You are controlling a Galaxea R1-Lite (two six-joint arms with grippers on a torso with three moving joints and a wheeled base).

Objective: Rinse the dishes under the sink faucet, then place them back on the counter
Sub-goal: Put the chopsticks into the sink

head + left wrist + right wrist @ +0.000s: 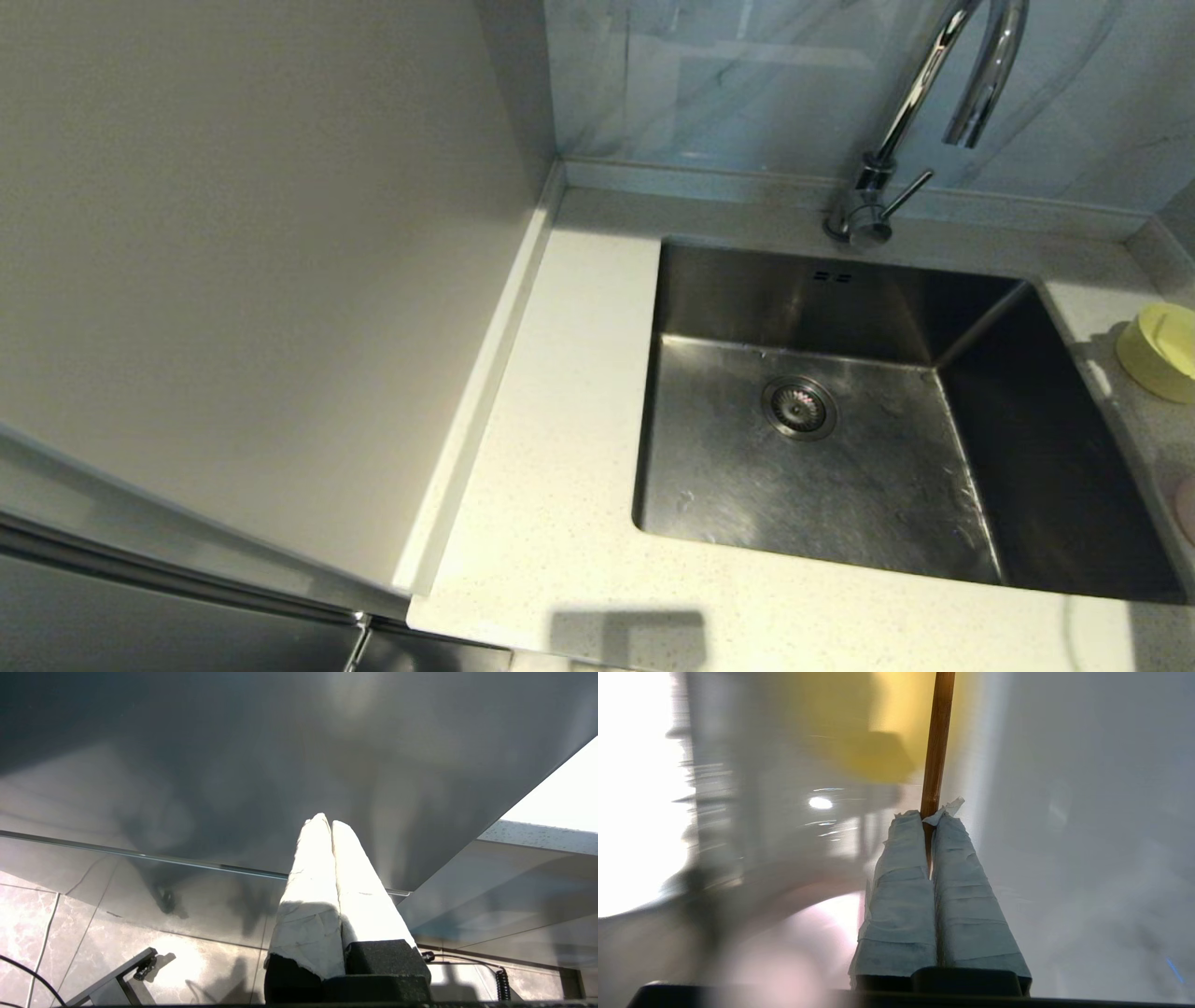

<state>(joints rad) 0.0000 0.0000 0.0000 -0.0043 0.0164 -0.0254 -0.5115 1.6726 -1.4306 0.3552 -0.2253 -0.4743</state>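
In the right wrist view my right gripper (930, 814) is shut on a thin brown chopstick (938, 742) that runs straight out past the fingertips. A blurred yellow-green bowl (882, 742) lies beyond it and a pale pink bowl (784, 952) close beside the fingers. The head view shows the yellow-green bowl (1162, 353) on the counter (560, 448) right of the sink (709, 485), with a sliver of the pink bowl (1187, 509) at the frame edge. The faucet (920, 103) stands behind the empty sink. My left gripper (325, 822) is shut on nothing, down by the cabinet front. Neither arm shows in the head view.
A plain beige wall panel (243, 280) rises along the counter's left side. Blue-grey marbled tiles (747, 84) back the counter. The round strainer drain (799, 408) sits mid-basin. A tiled floor (56, 933) and a cable show in the left wrist view.
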